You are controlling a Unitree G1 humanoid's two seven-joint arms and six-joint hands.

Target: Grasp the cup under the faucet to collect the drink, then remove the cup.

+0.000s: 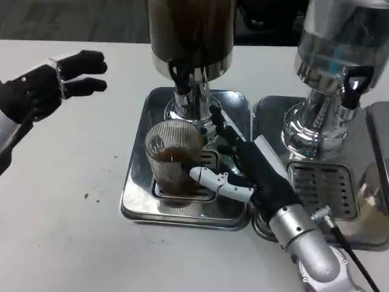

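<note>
Cup: ribbed clear glass, upright on the drip grate of the steel tray, directly beneath the faucet of the dark dispenser. Brown drink fills roughly the lower half. No stream can be made out at the spout.

Right hand: reaching in from the cup's right. White thumb's tip just reaches the cup's right edge, about mid-height; dark fingers run up behind its right side toward the faucet. It is open beside the cup, not yet wrapped around it. There is no grip yet; contact at the thumb looks likely.

Left hand: well to the cup's left, above the tabletop, fingers spread, holding nothing.

A second dispenser stands to the cup's right on its own tray.

Step in hand, as judged: filling near done, removal next. To do it well:
- Close fingers evenly around the cup's middle before any lift; ribbed glass may slip under a low, one-sided pinch.
- Confirm flow has stopped first.
- Lift only enough to clear the grate, keep the cup vertical, then draw it toward the tray's front edge, away from the faucet above the rim.
- Move slowly; liquid will slosh.
</note>
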